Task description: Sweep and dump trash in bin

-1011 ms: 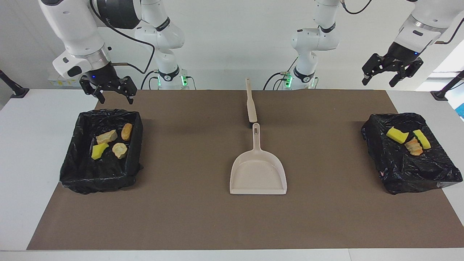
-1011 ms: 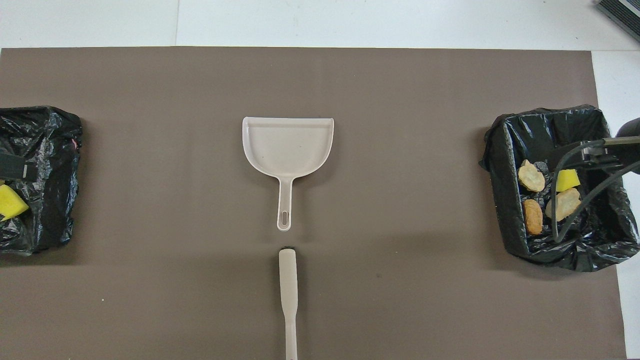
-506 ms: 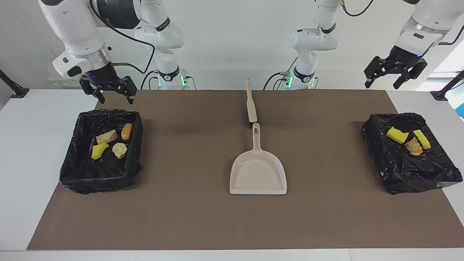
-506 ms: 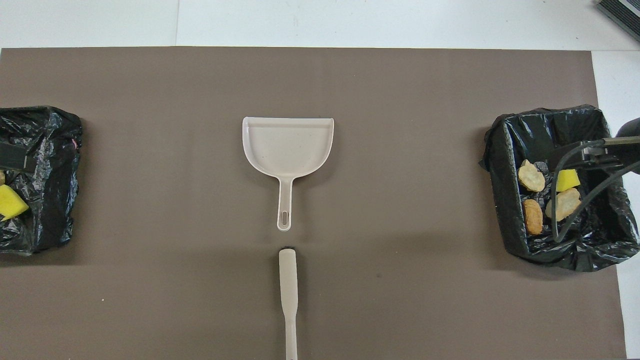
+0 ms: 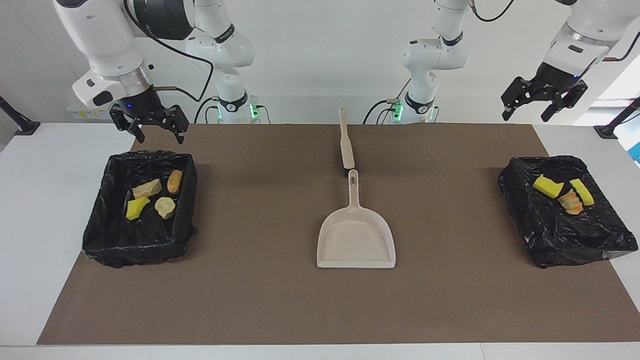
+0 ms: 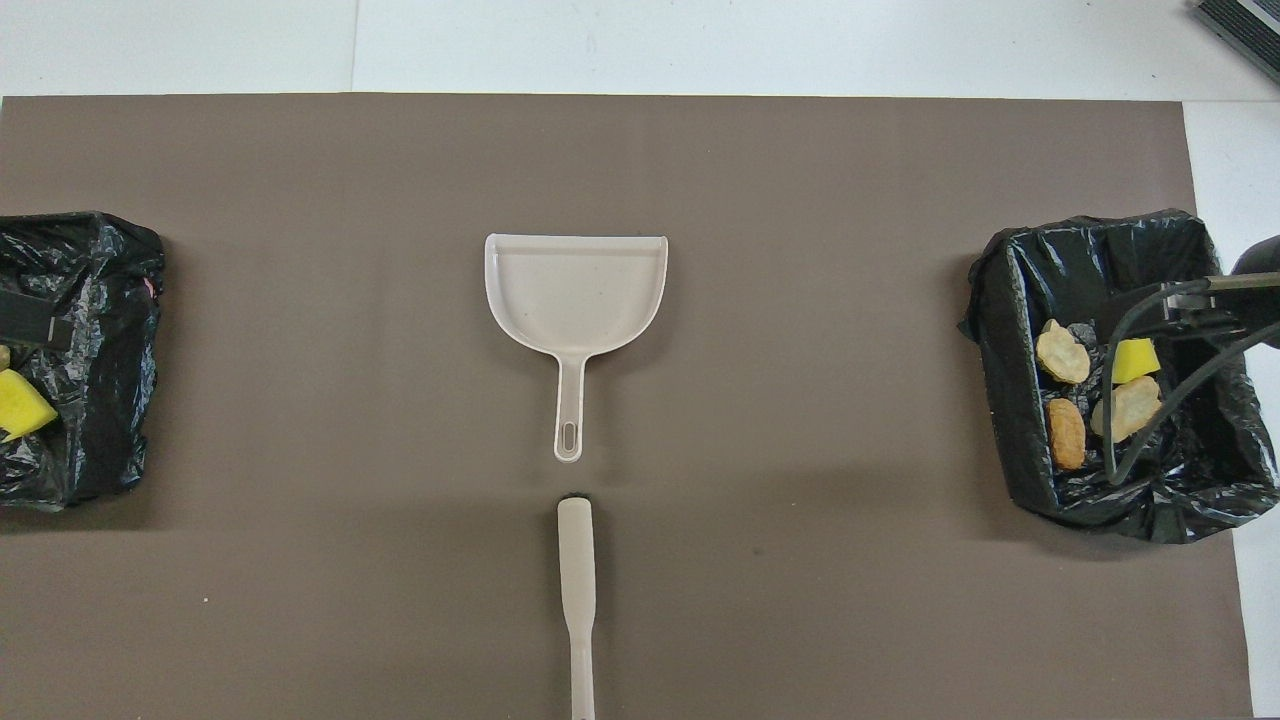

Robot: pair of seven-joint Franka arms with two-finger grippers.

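Both arms were raised. The right gripper (image 5: 152,131), upper left of the facing view, and the left gripper (image 5: 543,102), upper right, gaped empty. Trash: four pieces in one bin (image 5: 102,235), three in the other bin (image 5: 560,247).

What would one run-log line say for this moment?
trash: all in bins | dustpan, brush: on mat, untouched | left gripper: open, raised | right gripper: open, above bin

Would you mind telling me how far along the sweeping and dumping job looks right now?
Done: all seven trash bits sit in the two bag-lined bins, four at the right arm's end, three at the left arm's. The dustpan is empty, the brush lying beside its handle. In hand: nothing; the right gripper and left gripper hang open. Left: apparently nothing.
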